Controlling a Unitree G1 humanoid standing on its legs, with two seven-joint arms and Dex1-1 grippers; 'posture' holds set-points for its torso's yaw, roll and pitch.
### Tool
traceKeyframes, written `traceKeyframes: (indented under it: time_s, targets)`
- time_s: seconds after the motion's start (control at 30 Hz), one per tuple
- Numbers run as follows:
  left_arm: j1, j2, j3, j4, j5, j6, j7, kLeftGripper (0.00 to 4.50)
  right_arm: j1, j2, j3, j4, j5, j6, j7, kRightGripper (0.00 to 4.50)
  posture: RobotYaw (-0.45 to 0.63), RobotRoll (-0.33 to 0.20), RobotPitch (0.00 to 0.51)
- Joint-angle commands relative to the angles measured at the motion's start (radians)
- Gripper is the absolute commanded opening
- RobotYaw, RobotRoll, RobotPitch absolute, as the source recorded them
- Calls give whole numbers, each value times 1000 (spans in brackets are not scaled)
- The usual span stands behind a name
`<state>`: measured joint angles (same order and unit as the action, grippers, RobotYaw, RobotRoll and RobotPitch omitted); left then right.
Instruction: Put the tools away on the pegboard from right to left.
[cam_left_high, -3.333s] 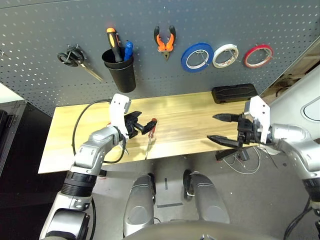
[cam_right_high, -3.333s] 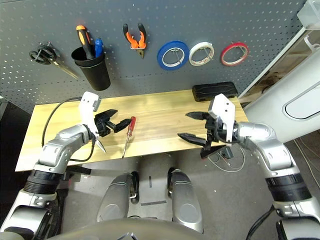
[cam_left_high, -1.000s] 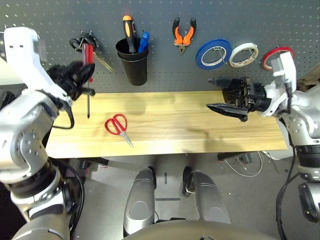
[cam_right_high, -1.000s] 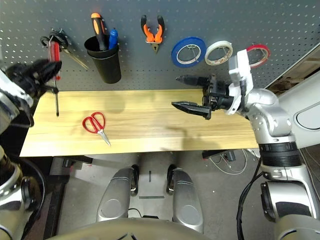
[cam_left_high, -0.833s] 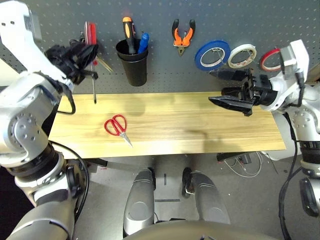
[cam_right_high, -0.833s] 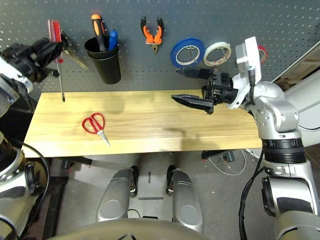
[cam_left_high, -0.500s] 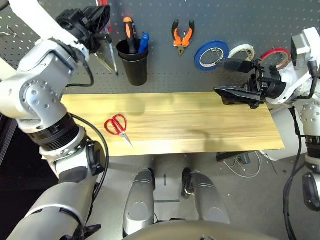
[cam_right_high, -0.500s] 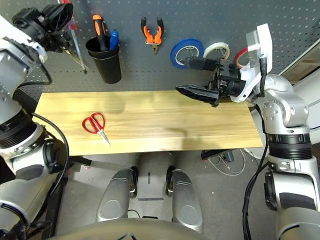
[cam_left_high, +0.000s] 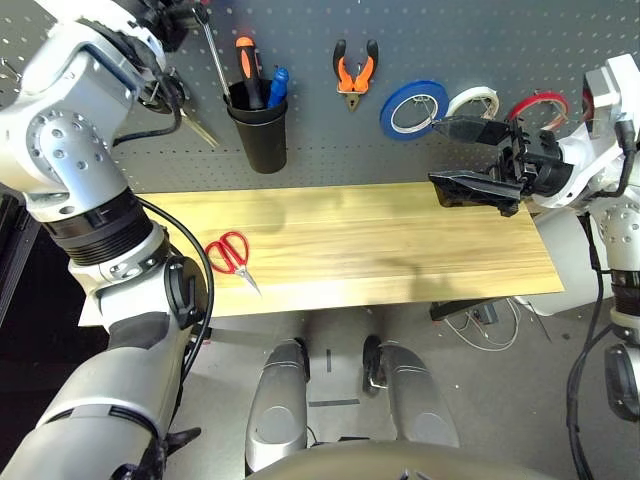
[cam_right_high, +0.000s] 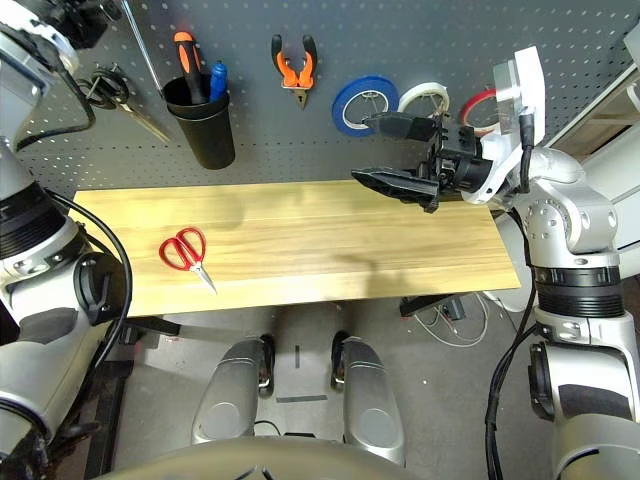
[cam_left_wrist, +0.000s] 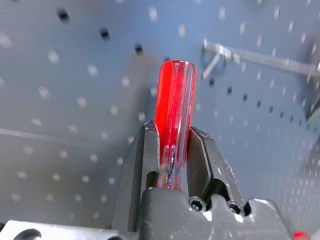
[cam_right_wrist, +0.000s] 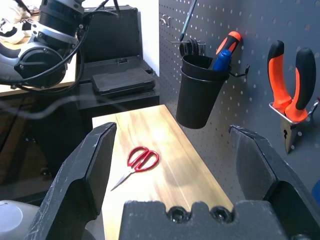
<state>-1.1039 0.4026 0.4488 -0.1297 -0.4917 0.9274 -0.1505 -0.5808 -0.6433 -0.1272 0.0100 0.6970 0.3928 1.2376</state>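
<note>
The dark grey pegboard holds the thin red tape ring at far right and the orange-handled pliers. High against the board at top left, my left gripper is shut on the red-handled screwdriver. Its thin shaft slants down towards the black cup. The red-handled scissors lie on the left part of the wooden table. My right gripper hovers open over the table's right end, holding nothing.
Black-handled scissors hang left of the cup. An orange-handled tool and a blue-handled one stand in the cup. Blue and white tape rolls hang between the pliers and the red ring.
My left arm has lifted the screwdriver from the table up to the top of the pegboard, its tip now by the cup. The right gripper has also risen.
</note>
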Motion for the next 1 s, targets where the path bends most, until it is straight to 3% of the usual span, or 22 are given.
traceKeyframes:
  time_s: [0.03, 0.57, 0.93, 1.0]
  targets:
    - [-27, -2, 13, 35, -19, -53, 16, 871, -6, -8, -20, 15, 6, 0, 12, 4500, 75, 0, 117]
    - [144, -90, -138, 154, 103, -375, 21, 871, 4, 0, -24, 9, 7, -5, -1, 4500, 53, 0, 122]
    - [201, -128, -227, 237, 207, -546, 20, 871, 26, 11, -28, -11, 12, -7, -23, 4500, 37, 0, 126]
    - [223, -117, -259, 233, 235, -555, 7, 1633, 30, 16, -27, -17, 12, -5, -28, 4500, 35, 0, 127]
